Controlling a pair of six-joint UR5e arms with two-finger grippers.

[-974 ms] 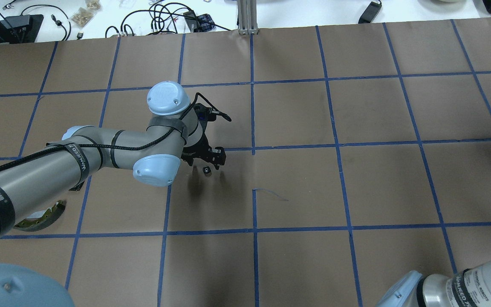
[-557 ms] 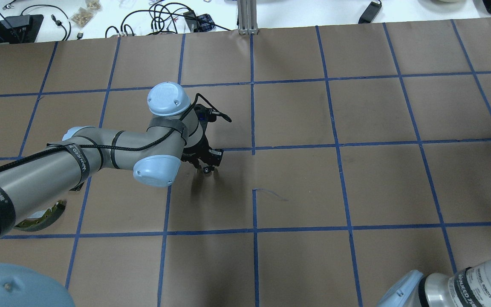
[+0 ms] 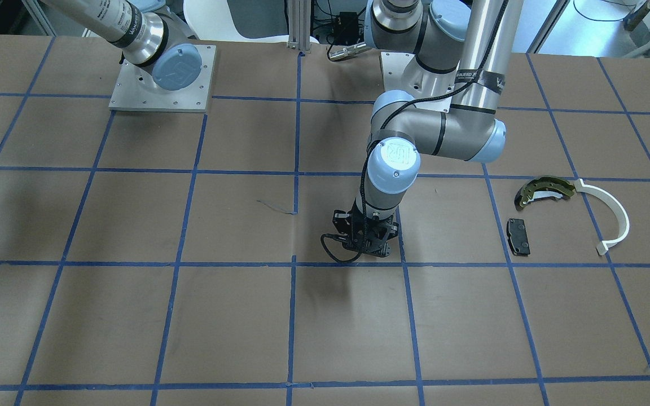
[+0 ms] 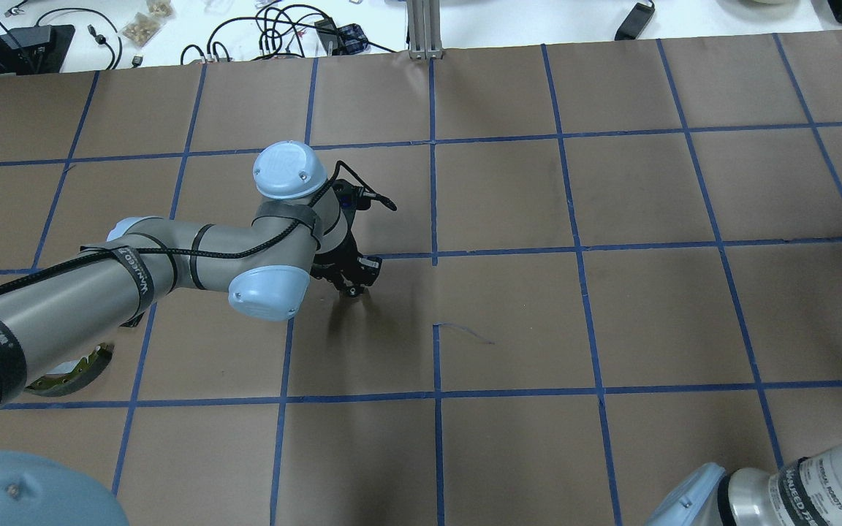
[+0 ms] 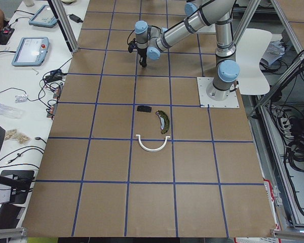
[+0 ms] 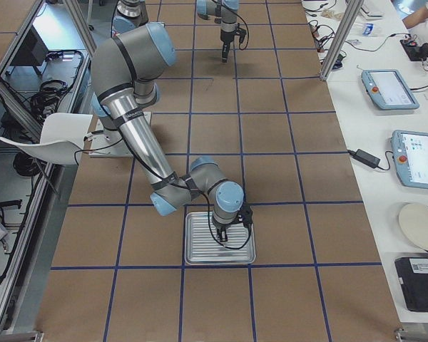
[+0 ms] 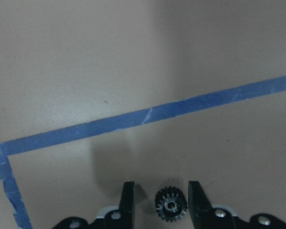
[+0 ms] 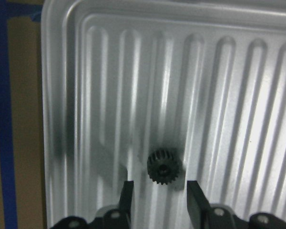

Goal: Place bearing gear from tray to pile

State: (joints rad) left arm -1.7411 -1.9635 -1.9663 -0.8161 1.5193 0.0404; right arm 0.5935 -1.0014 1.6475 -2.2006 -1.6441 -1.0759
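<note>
Tray gear: lay flat on ribbed tray, just ahead of right gripper tips.
Right gripper: fingers apart, holding nothing.
Table gear: sat on brown paper between left gripper fingers, near blue tape line.
Left gripper: fingers apart, gap visible on one side of gear.
Brake shoe: grouped with black pad and white arc, well apart from table gear.
</note>
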